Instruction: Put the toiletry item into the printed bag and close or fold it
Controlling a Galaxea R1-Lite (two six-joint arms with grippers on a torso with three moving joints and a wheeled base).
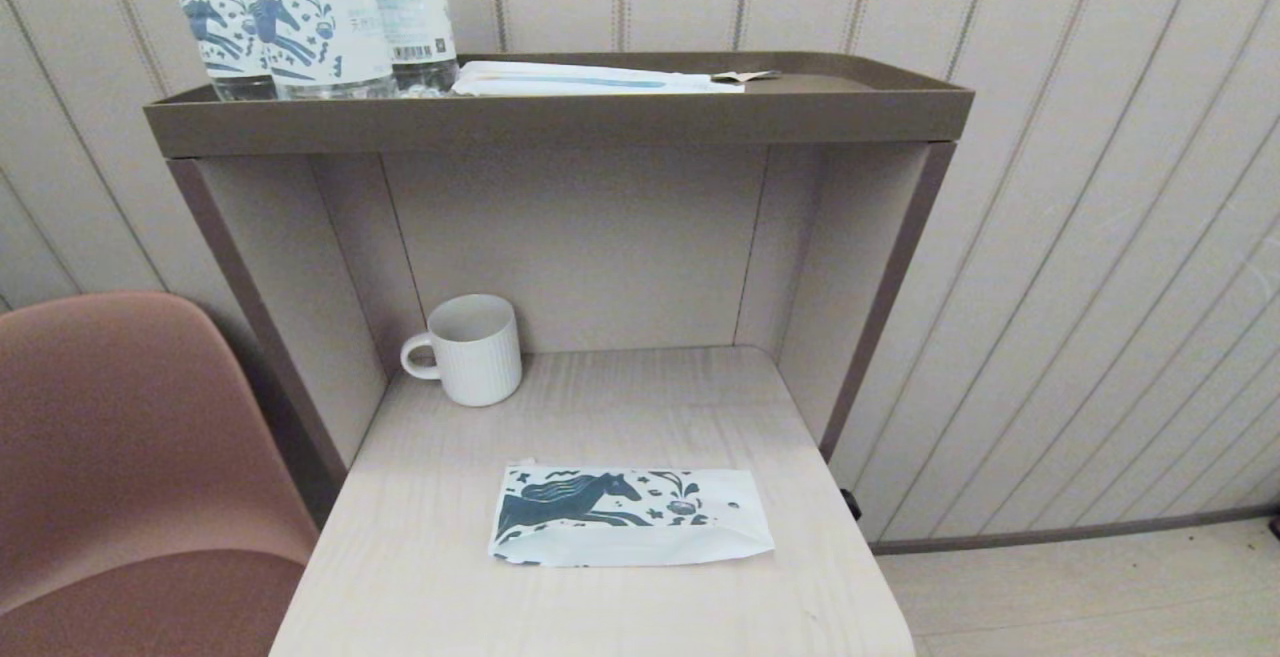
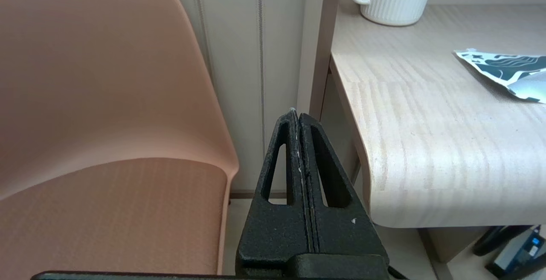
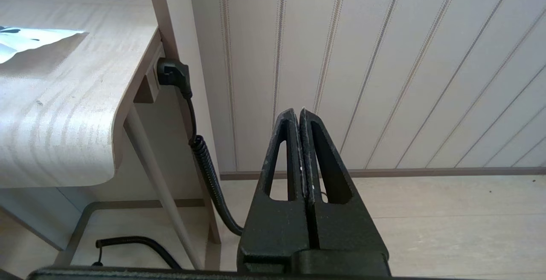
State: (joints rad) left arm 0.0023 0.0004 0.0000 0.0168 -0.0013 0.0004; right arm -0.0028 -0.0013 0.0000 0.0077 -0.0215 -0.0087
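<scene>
You are looking at a pale wood-grain desk [image 1: 420, 537] set against a wall of striped cream panelling [image 1: 1100, 237]. The printed bag [image 1: 628, 515] lies flat on the desk, near its front edge and roughly centred, horse print facing up. Its near long edge looks slightly lifted or folded. Behind the bag, in the back left corner of the desk, stands a white ribbed mug [image 1: 470, 349], well apart from the bag.

Above the desk sits a brown shelf [image 1: 560, 122] with a raised rim. On it, toward the left end, stand clear bottles [image 1: 310, 22] with horse-print labels, and just beside them lies a long flat white packet [image 1: 595, 80] with a blue stripe. You cannot pick out the toiletry item anywhere on the desk or shelf; whether it is inside the bag cannot be told.

A pink chair [image 1: 130, 457] stands just left of the desk. On the desk's right side a black plug [image 3: 172, 73] with a coiled cord hangs down to the light floor [image 3: 448, 220].

Your left gripper [image 2: 297, 116] hangs off the desk's front left corner, between the desk and the chair, fingers pressed together and holding nothing. Your right gripper [image 3: 297, 114] hangs off the desk's front right corner, likewise clamped together and empty.
</scene>
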